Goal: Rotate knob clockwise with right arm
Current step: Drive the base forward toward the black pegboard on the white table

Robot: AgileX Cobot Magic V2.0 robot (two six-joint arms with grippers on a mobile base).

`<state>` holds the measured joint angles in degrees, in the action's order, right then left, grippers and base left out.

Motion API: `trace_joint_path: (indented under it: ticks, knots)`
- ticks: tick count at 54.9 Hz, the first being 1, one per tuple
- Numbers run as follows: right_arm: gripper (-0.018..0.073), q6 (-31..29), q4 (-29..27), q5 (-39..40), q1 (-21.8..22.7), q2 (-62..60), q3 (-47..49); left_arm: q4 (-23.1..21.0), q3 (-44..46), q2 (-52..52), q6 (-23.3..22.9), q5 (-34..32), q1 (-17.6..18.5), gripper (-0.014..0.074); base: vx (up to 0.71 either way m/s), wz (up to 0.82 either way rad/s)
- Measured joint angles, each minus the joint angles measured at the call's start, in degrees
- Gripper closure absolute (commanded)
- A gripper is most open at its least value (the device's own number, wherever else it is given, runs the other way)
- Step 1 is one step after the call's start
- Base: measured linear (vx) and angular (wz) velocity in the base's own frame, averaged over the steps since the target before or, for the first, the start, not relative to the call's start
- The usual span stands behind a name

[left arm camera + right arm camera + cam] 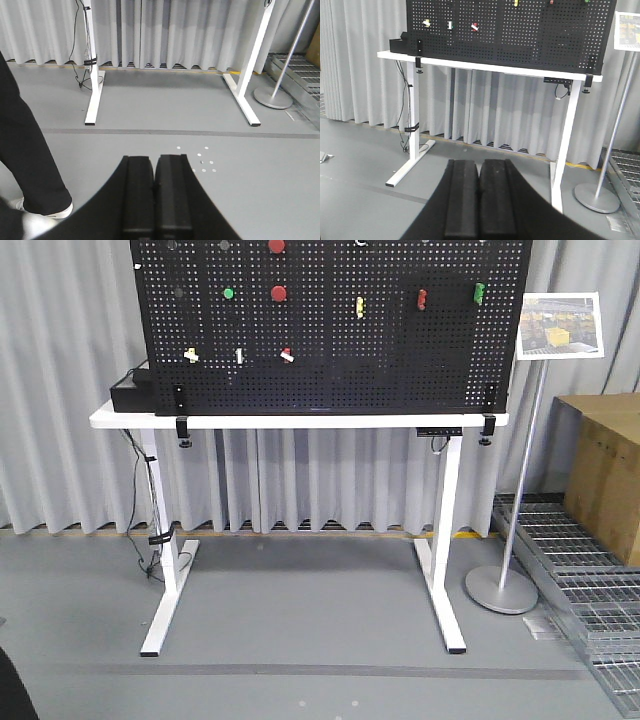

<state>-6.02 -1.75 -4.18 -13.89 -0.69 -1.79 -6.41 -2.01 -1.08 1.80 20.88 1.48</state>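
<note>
A black pegboard panel [330,340] stands on a white table [300,420], well away from both arms. At the top edge of the front view a small round part with a pale ring [360,243] shows, cut by the frame; it may be the knob. Two red round buttons [278,292] and a green-rimmed button [229,293] sit left of it. My right gripper [479,162] is shut and empty, low over the floor and facing the table. The knob is out of the right wrist view. My left gripper [155,159] is shut and empty, pointing at the floor.
A sign stand [503,590] with a round base stands right of the table. A cardboard box [605,470] sits on metal grating [590,580] at the far right. Cables [150,530] hang by the table's left leg. A person's dark trouser leg [25,150] is at the left.
</note>
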Motion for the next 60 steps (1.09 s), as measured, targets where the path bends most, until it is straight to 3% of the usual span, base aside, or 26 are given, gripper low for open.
trace_joint_path:
  ticks: [60]
  knots:
    - [0.0568, 0.0, 0.0, 0.0, 0.0, 0.0, 0.0, 0.0, 0.0, 0.0, 0.0, 0.0, 0.0, 0.0603, 0.01, 0.0]
